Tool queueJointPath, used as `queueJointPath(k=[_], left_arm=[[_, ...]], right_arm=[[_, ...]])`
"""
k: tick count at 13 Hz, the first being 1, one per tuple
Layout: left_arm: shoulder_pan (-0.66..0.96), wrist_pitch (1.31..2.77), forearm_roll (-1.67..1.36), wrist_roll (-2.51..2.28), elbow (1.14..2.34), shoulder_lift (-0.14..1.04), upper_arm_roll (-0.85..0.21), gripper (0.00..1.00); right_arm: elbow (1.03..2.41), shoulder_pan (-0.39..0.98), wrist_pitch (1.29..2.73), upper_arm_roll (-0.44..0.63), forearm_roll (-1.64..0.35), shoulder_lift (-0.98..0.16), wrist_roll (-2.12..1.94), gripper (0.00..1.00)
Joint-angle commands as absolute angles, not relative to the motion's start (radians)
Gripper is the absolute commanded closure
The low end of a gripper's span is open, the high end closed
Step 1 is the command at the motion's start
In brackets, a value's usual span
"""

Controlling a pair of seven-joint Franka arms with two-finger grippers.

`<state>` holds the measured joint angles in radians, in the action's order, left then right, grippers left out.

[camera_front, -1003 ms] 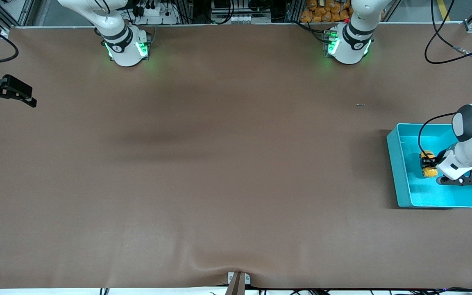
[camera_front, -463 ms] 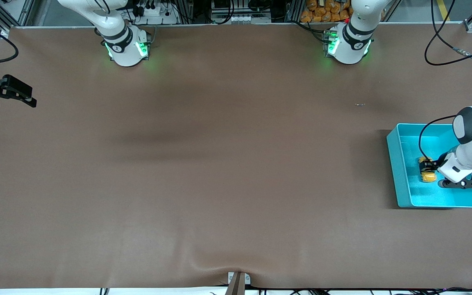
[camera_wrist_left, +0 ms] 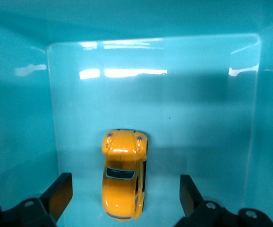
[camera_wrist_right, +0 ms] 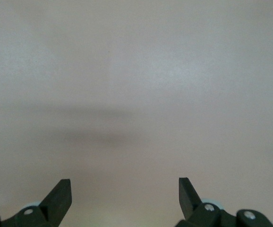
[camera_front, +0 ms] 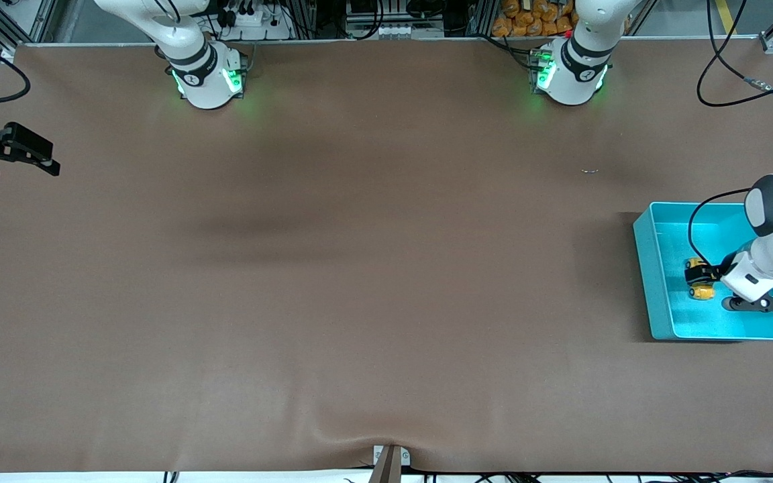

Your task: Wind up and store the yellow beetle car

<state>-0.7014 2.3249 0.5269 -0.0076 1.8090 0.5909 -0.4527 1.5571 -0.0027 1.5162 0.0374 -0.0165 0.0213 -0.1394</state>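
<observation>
The yellow beetle car (camera_wrist_left: 122,177) lies on the floor of the turquoise bin (camera_front: 648,268), which stands at the left arm's end of the table. In the front view the car (camera_front: 702,284) shows beside the wrist. My left gripper (camera_wrist_left: 124,189) is open and low inside the bin. Its fingers stand on either side of the car with a gap at each side, touching nothing. The bin floor (camera_wrist_left: 183,118) fills the left wrist view. My right gripper (camera_front: 24,168) is open and empty and waits over the right arm's end of the table; it also shows in the right wrist view (camera_wrist_right: 124,189).
The two arm bases (camera_front: 209,77) (camera_front: 571,74) stand at the table's back edge. A black cable (camera_front: 735,94) loops near the left arm's back corner. A tiny pale object (camera_front: 588,170) lies on the brown table, farther from the front camera than the bin.
My left gripper has opened and risen a little. The car now lies free on the bin floor. The right arm has not moved.
</observation>
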Motion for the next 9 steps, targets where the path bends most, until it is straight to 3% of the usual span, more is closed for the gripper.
queueJointPath(k=[1,9], left_arm=[[-0.710,2.313,0.528,-0.037,1.825,0.520,-0.485,0.00],[-0.710,2.088,0.322,-0.037,1.821,0.279,-0.615,0.00]], right_arm=[[1.565,0.008,1.520,0.046,-0.006,0.029,-0.141,0.00],[1.565,0.009,1.522,0.046,-0.005,0.026,-0.141,0.00]])
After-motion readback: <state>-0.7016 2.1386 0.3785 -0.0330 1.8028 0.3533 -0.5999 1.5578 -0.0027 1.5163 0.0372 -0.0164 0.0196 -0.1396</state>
